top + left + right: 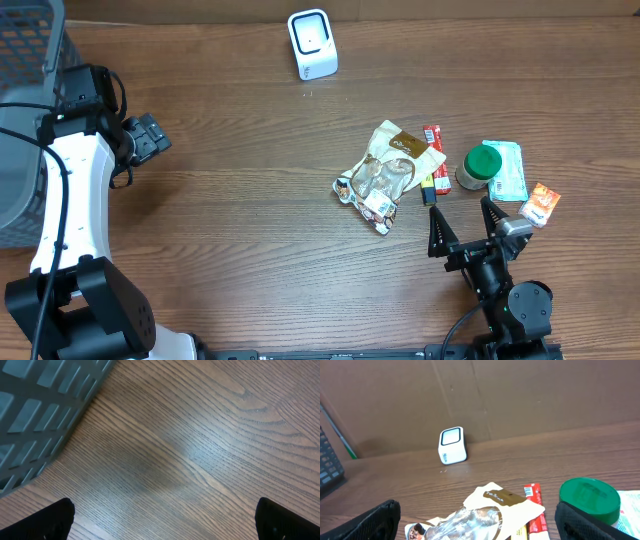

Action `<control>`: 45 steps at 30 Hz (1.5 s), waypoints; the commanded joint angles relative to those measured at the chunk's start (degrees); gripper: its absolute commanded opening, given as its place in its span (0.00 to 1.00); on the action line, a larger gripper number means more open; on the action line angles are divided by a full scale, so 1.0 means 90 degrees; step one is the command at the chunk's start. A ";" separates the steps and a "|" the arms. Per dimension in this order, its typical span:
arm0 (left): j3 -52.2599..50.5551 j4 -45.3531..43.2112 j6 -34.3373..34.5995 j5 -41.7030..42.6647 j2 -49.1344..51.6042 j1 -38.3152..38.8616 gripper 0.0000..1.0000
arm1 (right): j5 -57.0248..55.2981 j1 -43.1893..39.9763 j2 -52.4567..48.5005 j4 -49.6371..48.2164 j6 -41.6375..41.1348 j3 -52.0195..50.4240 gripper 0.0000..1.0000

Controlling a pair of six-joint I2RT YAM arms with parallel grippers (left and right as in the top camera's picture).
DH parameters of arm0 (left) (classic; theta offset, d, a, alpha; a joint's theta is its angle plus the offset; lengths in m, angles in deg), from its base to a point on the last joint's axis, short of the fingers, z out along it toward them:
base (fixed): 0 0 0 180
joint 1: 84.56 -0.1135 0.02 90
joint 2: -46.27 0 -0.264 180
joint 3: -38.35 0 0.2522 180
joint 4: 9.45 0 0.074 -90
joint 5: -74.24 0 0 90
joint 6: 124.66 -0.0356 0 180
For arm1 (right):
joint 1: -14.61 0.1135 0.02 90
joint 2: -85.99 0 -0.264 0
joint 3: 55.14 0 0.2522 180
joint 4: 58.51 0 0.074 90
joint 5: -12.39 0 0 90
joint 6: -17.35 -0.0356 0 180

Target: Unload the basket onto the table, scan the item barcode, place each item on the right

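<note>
Wood-grain table (250, 250), white scanner (312, 44), snack packets (386, 172), green-lidded jar (484, 162), grey basket (22, 120)

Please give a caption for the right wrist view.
Open fingers frame a white scanner, snack bag and green-lidded jar.

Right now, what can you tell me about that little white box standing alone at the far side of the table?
The white box looks like smooth plastic with rounded corners. Its front has a pale square window in a dark frame, with small slots low down beside it. It stands upright on the wooden table near the far edge, window facing the near side, well apart from the pile of packets. Only the table touches it.
</note>
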 commanded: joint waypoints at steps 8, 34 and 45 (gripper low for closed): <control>0.0073 -0.0002 -0.0024 -0.0080 -0.0073 -0.0024 1.00 | -0.0085 -0.0024 0.0075 -0.0024 -0.0066 -0.0070 1.00; 0.0073 0.0000 -0.0027 -0.0080 -0.0061 -0.0034 1.00 | -0.0085 -0.0024 0.0075 -0.0024 -0.0066 -0.0070 1.00; 0.0073 0.0002 -0.0027 -0.0080 -0.1787 0.0073 1.00 | -0.0085 -0.0024 0.0075 -0.0024 -0.0066 -0.0070 1.00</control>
